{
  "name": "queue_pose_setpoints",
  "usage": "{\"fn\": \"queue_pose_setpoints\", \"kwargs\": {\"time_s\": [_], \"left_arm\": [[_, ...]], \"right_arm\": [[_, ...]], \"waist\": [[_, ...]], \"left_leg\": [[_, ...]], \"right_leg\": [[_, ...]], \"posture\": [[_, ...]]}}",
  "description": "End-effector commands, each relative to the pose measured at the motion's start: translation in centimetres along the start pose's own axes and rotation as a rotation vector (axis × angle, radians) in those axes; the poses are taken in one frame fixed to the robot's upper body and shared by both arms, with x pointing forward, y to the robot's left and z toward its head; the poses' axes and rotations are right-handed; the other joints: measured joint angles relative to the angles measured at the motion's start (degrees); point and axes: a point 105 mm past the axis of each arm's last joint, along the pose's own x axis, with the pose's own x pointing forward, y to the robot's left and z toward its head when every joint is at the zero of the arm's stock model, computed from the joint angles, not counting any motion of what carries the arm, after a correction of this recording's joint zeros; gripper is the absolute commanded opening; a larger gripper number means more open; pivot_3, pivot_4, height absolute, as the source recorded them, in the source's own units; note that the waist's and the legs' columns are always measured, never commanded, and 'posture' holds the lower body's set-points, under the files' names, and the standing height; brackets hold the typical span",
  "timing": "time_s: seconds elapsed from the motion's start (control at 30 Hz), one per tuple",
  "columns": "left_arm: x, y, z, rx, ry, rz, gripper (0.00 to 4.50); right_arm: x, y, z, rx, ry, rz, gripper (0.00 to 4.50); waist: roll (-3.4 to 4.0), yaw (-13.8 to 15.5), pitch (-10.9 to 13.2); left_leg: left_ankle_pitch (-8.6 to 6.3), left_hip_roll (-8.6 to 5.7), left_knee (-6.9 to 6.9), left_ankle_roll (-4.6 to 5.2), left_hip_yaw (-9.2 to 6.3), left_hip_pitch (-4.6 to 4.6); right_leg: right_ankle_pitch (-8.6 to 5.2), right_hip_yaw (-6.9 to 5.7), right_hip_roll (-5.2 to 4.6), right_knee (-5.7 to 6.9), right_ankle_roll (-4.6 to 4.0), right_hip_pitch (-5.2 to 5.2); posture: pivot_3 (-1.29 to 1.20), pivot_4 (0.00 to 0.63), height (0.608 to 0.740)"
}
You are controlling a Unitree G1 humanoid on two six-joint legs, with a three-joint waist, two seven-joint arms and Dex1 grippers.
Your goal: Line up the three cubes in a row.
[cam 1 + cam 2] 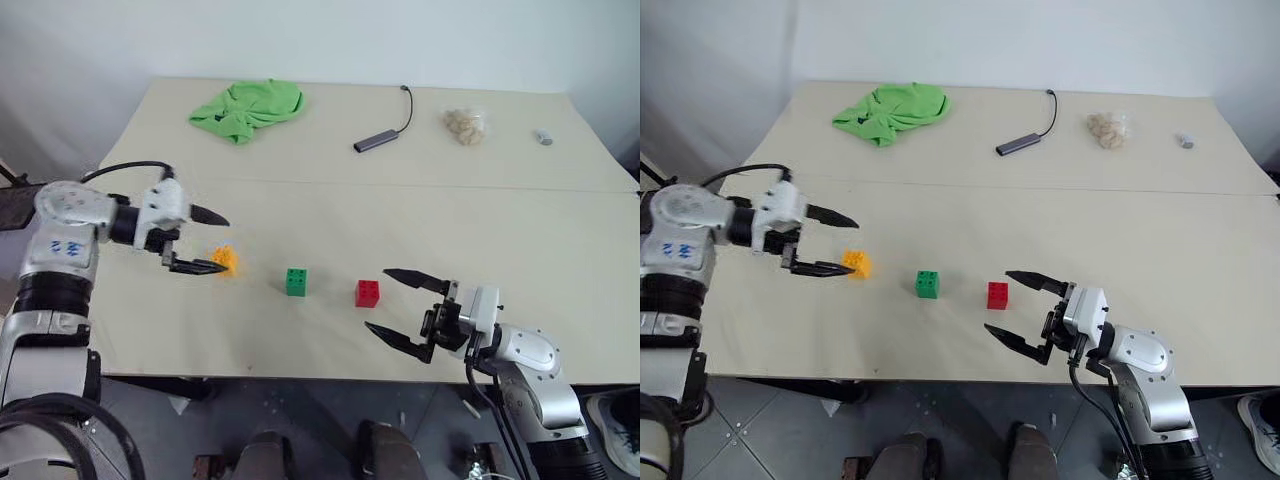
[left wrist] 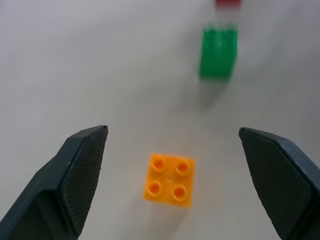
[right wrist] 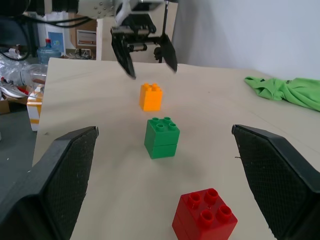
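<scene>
Three studded cubes lie in a rough left-to-right row near the table's front: orange-yellow cube [image 1: 226, 260], green cube [image 1: 297, 282], red cube [image 1: 368, 293]. The orange one sits slightly farther back than the other two. My left gripper [image 1: 222, 243] is open, its fingers either side of and just above the orange cube [image 2: 169, 180] without touching it. My right gripper [image 1: 376, 298] is open at the red cube's [image 3: 205, 216] right, pointing left along the row. The red cube lies low between its spread fingers, ungripped.
A crumpled green cloth [image 1: 247, 108] lies at the back left. A grey USB hub [image 1: 378, 143] with a cable is at the back centre, with a clear bag of beige pieces [image 1: 465, 125] and a small grey object [image 1: 542, 136] to its right. The table's front edge [image 1: 300, 378] runs close in front of the cubes.
</scene>
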Motion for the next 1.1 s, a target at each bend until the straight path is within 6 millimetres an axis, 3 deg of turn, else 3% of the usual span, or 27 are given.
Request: {"fn": "queue_pose_setpoints", "kwargs": {"time_s": [0.03, 0.17, 0.5, 0.6, 0.77, 0.93, 1.1], "left_arm": [[-2.0, -0.7, -1.0, -0.043, -0.063, 0.051, 4.48], [-1.1, -2.3, -4.0, -0.134, -0.044, 0.050, 4.48], [2.3, -1.6, -5.2, -0.187, -0.059, 0.039, 4.48], [2.7, -1.4, -5.4, -0.182, -0.047, 0.040, 3.89], [2.7, -1.1, -5.6, -0.188, -0.029, 0.042, 2.38], [2.8, -1.0, -5.3, -0.196, -0.059, 0.058, 2.38], [2.9, -2.3, -5.9, -0.212, -0.064, 0.023, 2.38]], "right_arm": [[0.1, -0.1, 0.7, -0.021, -0.032, 0.010, 4.50], [0.1, -0.1, 0.8, -0.014, -0.027, 0.040, 4.50], [-0.6, -0.4, 1.3, -0.026, 0.001, 0.041, 4.50], [-0.7, -0.2, 1.4, -0.026, 0.004, 0.033, 4.50], [-1.0, 0.1, 1.5, -0.020, 0.012, 0.022, 4.50], [-1.0, 0.3, 1.4, -0.018, 0.013, 0.008, 4.50], [-0.9, 0.4, 1.3, -0.016, 0.016, 0.000, 4.50]], "waist": [[0.00, -0.02, 0.00], [0.01, 0.13, 0.00], [-0.01, 1.00, -0.01], [-0.02, 0.86, -0.01], [-0.02, 0.66, -0.01], [-0.02, 0.32, -0.01], [-0.02, 0.03, -0.01]], "left_leg": [[0.00, -0.01, 0.00, 0.00, 0.01, 0.02], [0.00, -0.02, 0.00, 0.00, 0.04, 0.03], [-0.01, -0.04, 0.10, 0.01, 0.05, -0.01], [-0.01, -0.04, 0.10, 0.01, 0.05, -0.01], [-0.01, -0.04, 0.10, 0.01, 0.05, -0.02], [-0.01, -0.04, 0.09, 0.01, 0.05, -0.02], [-0.01, -0.03, 0.08, 0.01, 0.04, 0.00]], "right_leg": [[0.00, 0.01, 0.00, 0.01, 0.00, 0.00], [0.00, 0.02, 0.00, 0.01, 0.00, 0.01], [0.00, 0.00, 0.00, 0.01, 0.00, 0.03], [0.00, 0.00, 0.00, 0.01, 0.00, 0.03], [0.00, -0.01, 0.00, 0.01, 0.00, 0.03], [0.00, -0.01, 0.00, 0.01, 0.00, 0.03], [0.00, 0.00, 0.00, 0.02, 0.00, 0.03]], "posture": [[0.00, 0.150, 0.740], [0.00, 0.150, 0.740], [0.00, 0.150, 0.740], [0.00, 0.150, 0.740], [0.00, 0.150, 0.740], [0.00, 0.150, 0.740], [0.00, 0.150, 0.740]]}}
